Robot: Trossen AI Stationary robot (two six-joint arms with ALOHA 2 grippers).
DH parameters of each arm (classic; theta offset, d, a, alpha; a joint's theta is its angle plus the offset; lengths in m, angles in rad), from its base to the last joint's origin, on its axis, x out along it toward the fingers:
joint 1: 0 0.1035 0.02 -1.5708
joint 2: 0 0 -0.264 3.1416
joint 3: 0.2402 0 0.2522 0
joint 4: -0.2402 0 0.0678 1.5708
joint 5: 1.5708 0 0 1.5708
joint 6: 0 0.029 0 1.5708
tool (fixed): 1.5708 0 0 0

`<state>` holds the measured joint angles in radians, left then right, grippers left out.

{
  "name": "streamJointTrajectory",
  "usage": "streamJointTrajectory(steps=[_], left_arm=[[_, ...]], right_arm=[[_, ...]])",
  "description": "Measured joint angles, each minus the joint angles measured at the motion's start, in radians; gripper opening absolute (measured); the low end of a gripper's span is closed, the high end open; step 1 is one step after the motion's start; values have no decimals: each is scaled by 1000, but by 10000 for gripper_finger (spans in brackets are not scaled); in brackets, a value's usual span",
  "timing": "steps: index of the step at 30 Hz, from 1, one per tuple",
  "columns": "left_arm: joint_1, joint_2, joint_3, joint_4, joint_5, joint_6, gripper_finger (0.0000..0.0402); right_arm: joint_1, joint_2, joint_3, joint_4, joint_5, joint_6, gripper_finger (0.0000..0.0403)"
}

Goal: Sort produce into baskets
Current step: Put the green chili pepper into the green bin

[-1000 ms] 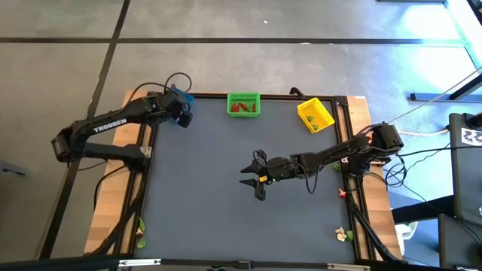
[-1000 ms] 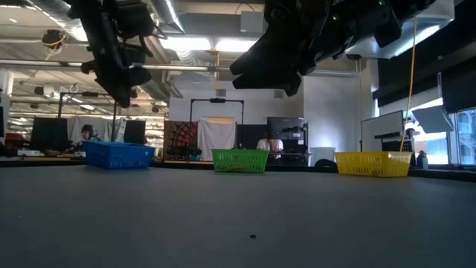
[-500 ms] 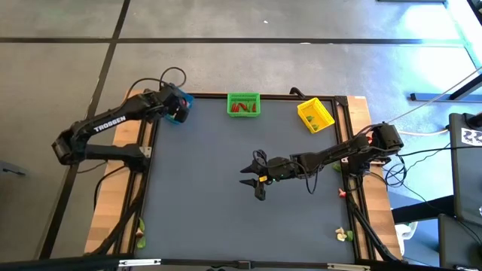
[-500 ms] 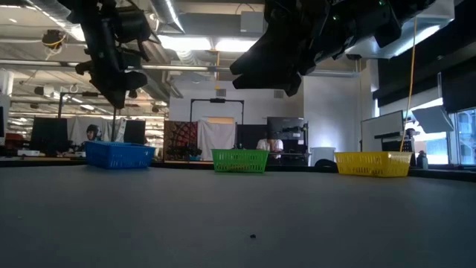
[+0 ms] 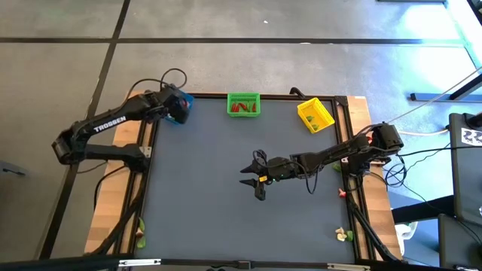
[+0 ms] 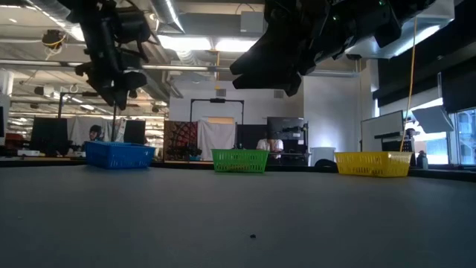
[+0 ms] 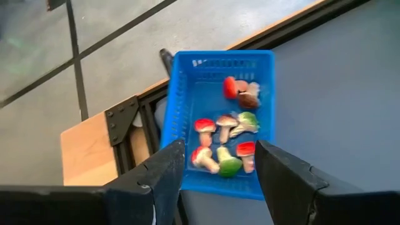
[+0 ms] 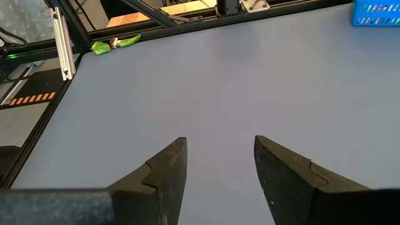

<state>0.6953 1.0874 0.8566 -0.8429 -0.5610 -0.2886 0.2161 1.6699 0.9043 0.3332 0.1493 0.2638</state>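
Toy mushrooms (image 7: 220,140) with red and green caps, glossy and rounded, lie inside the blue basket (image 7: 187,94), a slatted plastic box at the far left corner of the dark matte bench (image 5: 218,196). Directly above the blue basket hangs the left claw (image 7: 219,172), its two dark fingers parted and holding nothing. White lettering reading "TROSSEN" runs along the left arm (image 5: 109,126) in the high view. The green basket (image 5: 243,105), holding red and green pieces, sits at the middle of the bench's far edge, and the yellow basket (image 5: 315,114), turned at an angle, stands near the far right corner with a green piece inside. The right claw (image 5: 254,181) hovers over the bare middle of the bench, fingers apart and empty. Loose produce pieces (image 5: 343,235) lie on the mat by the near right corner, at its edge.
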Motion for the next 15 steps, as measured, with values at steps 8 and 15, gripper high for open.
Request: streamJointTrajectory(steps=[8,15], left_arm=[[-97,0,0,53,115,10,183],[-224,0,0,76,185,1,182]], right_arm=[[0,0,0,0,0,0,186],[0,0,0,0,0,0,186]])
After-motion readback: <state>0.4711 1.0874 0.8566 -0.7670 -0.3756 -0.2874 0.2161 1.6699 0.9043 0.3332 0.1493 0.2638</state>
